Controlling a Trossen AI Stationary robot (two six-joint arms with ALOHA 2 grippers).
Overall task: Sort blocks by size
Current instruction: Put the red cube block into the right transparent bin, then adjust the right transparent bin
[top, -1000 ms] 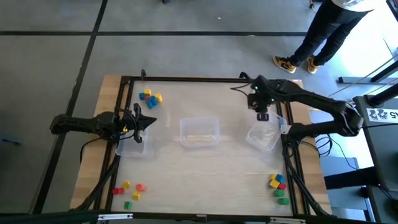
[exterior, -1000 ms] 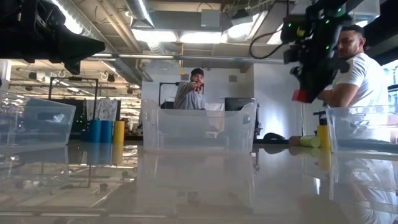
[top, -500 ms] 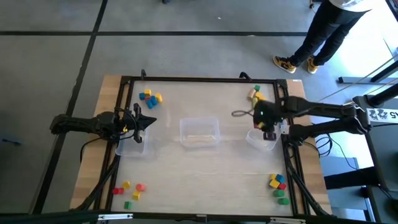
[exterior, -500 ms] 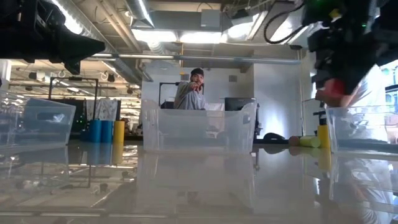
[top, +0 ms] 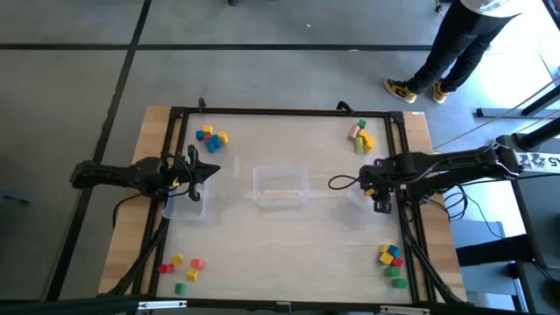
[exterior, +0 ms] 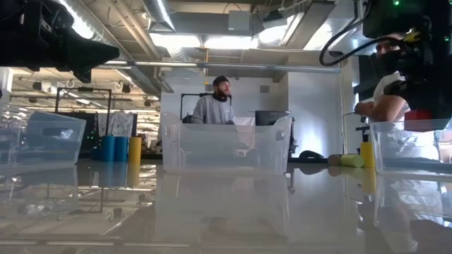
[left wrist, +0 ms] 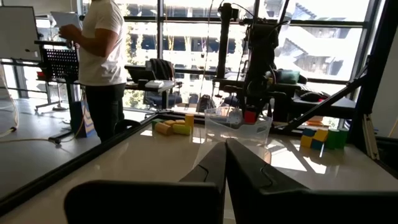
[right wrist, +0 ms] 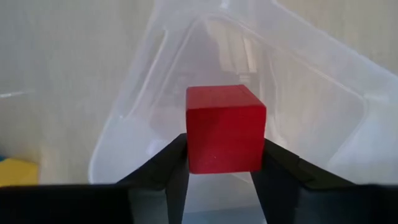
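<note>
A red cube block hangs between the fingers of my right gripper, right above the clear right bin; the left wrist view shows it as a red spot over that bin. My left gripper stays shut and holds nothing at the table's left side, by the left bin. Four small groups of coloured blocks lie on the table: far left, far right, near left and near right. My right gripper pinches the red cube by two opposite side faces, low on the cube, between its two fingers. The fingers point down from above. The cube is level and lifted clear over the bin's open top.
A third clear bin stands at the table's middle. A black frame runs round the tabletop. One person stands beyond the far right corner; the low view shows others in the room behind.
My right gripper has carried the red cube from near the far right blocks toward the near edge and a little down, over the right bin, and its wrist has rolled on the way. The cube stays in the fingers.
</note>
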